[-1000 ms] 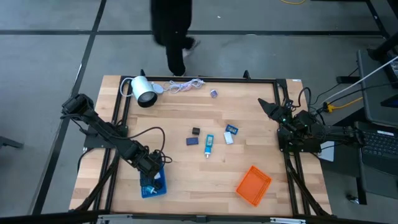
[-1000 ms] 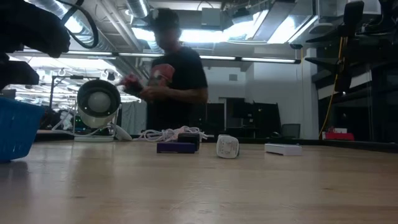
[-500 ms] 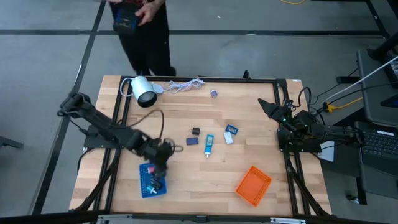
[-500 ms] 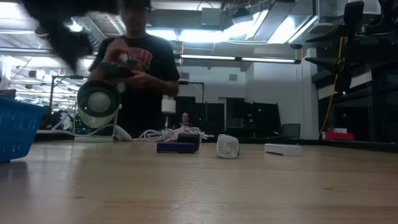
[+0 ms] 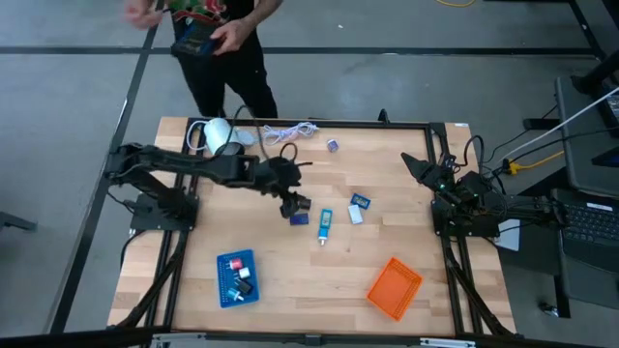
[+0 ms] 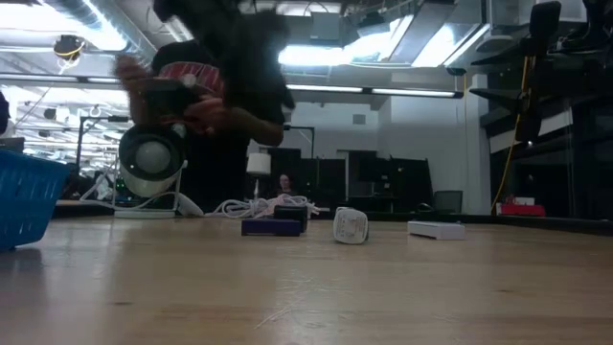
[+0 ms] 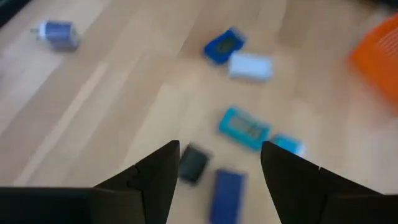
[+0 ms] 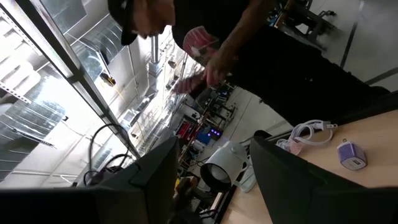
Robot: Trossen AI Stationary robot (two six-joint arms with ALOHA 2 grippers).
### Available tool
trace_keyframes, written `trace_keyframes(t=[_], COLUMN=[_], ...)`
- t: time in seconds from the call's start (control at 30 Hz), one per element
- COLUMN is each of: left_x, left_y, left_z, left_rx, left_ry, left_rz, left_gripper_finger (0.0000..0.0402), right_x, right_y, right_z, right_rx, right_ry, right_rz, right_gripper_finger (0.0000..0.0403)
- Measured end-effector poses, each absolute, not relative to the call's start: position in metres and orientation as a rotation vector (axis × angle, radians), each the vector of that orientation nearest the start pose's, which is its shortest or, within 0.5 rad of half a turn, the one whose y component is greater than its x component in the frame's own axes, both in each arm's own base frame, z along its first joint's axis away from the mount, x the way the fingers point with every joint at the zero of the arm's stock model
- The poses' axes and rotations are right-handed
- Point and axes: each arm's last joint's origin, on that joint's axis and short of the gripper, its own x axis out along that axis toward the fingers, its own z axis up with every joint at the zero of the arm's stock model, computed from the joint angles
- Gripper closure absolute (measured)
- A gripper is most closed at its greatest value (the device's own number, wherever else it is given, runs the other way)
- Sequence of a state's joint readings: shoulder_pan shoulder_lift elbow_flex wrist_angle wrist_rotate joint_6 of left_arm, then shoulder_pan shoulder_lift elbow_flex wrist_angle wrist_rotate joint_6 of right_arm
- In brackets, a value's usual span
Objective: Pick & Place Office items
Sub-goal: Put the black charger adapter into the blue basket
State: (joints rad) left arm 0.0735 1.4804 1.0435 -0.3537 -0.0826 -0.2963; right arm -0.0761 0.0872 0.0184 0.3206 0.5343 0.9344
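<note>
Several tiny office items lie flat on the table's middle: a black piece (image 5: pixel 305 204) (image 7: pixel 193 165), a navy piece (image 5: pixel 299 219) (image 7: pixel 227 186), a teal piece (image 5: pixel 324 224) (image 7: pixel 244 127), a blue piece (image 5: pixel 361 201), a white piece (image 5: pixel 356 215) and, near the far edge, a purple piece (image 5: pixel 332 145). My left gripper (image 5: pixel 293 200) (image 7: pixel 217 149) hovers open just above the black and navy pieces, touching nothing. My right gripper (image 5: pixel 418 166) (image 8: pixel 214 149) waits open at the table's right edge. A few small pieces lie in the blue tray (image 5: pixel 237 278).
The orange tray (image 5: pixel 395 287) sits near the table's near right corner. A white lamp-like device (image 5: pixel 224 140) and its coiled cord (image 5: pixel 285 130) lie at the far edge. A person (image 5: pixel 218 39) stands beyond the far edge, holding something.
My left gripper has swung from above the blue tray toward the far edge and the right, out over the table's middle, and now hovers above the black and navy pieces. The person behind the table has moved left along the far edge.
</note>
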Motion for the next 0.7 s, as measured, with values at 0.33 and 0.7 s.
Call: trace_keyframes(t=[0.33,0.7], left_x=[0.340,0.364], left_y=[0.033,0.049], left_z=[0.206,0.190], left_rx=[-0.088,0.069], left_ry=[0.942,1.041], left_rz=[0.066,-0.002], left_gripper_finger=[0.0173,0.0119], right_x=[0.094,0.094], right_y=[-0.022,-0.022], right_z=[0.192,0.192], right_rx=[0.954,0.952], right_ry=[-0.514,-0.513], right_rz=[-0.449,-0.450], right_gripper_finger=[0.0198,0.0198])
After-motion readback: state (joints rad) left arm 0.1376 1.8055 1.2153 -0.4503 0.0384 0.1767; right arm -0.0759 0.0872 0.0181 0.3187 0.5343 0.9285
